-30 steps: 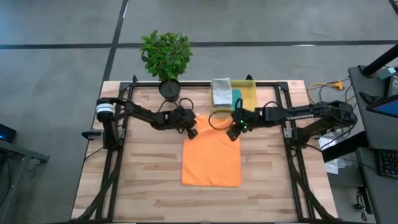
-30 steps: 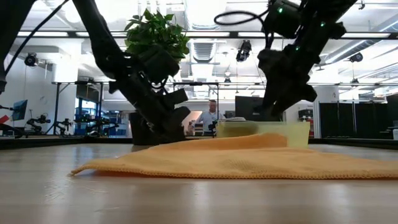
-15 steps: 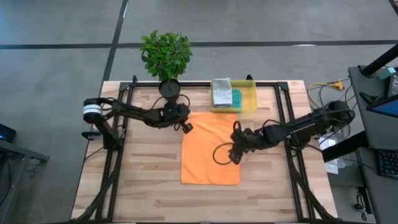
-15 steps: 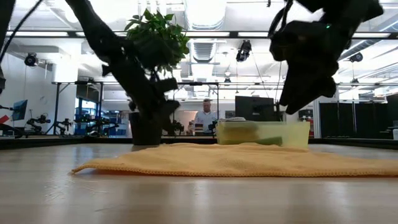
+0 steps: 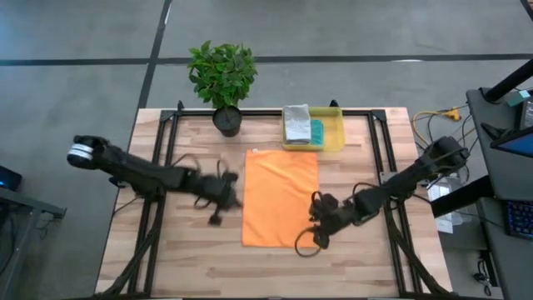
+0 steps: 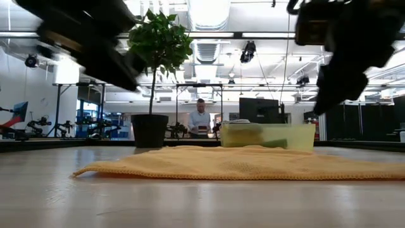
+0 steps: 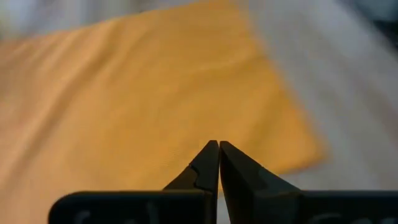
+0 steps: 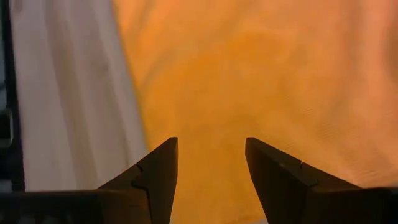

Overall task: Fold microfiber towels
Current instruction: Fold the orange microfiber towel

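Potted plant [image 5: 221, 75], yellow bin [image 5: 331, 133] behind orange towel [image 5: 281, 198].

Even, diffuse light is falling from overhead, casting only faint shadows on the bench [image 5: 191, 242]. In the low view, bright ceiling lamps [image 6: 209, 9] are glaring and washing out the upper area, while both arms are showing as dark, motion-smeared silhouettes. The left arm [image 5: 166, 177] is smearing in the high view too. Both wrist views are looking soft, with the orange towel [image 7: 124, 99] blurring behind sharper dark fingers [image 8: 155, 174].
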`<state>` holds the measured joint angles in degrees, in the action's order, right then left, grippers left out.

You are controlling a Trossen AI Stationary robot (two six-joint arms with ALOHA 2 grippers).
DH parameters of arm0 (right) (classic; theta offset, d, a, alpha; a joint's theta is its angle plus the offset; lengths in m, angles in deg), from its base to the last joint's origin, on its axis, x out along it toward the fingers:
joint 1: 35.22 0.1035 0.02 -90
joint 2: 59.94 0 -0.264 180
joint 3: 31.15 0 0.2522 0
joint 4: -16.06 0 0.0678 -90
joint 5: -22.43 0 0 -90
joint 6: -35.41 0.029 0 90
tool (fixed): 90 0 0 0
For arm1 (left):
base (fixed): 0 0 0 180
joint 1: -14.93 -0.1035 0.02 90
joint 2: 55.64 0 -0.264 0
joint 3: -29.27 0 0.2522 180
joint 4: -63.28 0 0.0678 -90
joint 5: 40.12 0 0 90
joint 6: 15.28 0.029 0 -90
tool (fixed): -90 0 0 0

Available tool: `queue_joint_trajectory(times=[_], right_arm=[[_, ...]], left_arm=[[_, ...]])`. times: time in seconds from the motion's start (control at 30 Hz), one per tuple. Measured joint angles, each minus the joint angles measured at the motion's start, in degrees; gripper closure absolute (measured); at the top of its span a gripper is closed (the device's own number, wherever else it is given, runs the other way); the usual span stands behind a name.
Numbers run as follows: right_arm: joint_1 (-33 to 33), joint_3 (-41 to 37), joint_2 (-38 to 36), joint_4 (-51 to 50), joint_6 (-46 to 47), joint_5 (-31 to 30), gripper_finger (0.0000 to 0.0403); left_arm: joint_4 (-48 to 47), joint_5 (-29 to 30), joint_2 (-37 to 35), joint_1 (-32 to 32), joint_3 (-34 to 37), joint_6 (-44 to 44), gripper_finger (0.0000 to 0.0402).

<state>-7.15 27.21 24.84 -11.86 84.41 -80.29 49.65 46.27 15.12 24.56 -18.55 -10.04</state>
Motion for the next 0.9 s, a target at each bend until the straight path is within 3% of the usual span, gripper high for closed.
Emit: queue_joint_trajectory(times=[0.17,0.27,0.43,0.7,0.9], right_arm=[[4.56,0.04,2.84,0.16,-5.71,0.10,0.0220],[6.70,0.04,4.21,-0.10,-11.26,1.07,0.0220],[9.21,0.08,6.02,1.22,-18.03,1.09,0.0220],[10.17,0.14,7.97,1.90,-23.59,1.05,0.0220],[10.53,0.09,11.47,4.54,-25.25,1.98,0.0220]], left_arm=[[2.76,7.56,-1.73,16.56,0.54,-0.40,0.0402],[2.67,14.59,0.72,22.08,-1.38,-6.48,0.0399],[2.01,19.16,6.53,23.89,-4.28,-11.81,0.0360],[2.26,19.60,19.82,23.73,-11.71,-12.30,0.0251],[1.58,19.63,25.73,23.71,-15.16,-13.85,0.0211]])
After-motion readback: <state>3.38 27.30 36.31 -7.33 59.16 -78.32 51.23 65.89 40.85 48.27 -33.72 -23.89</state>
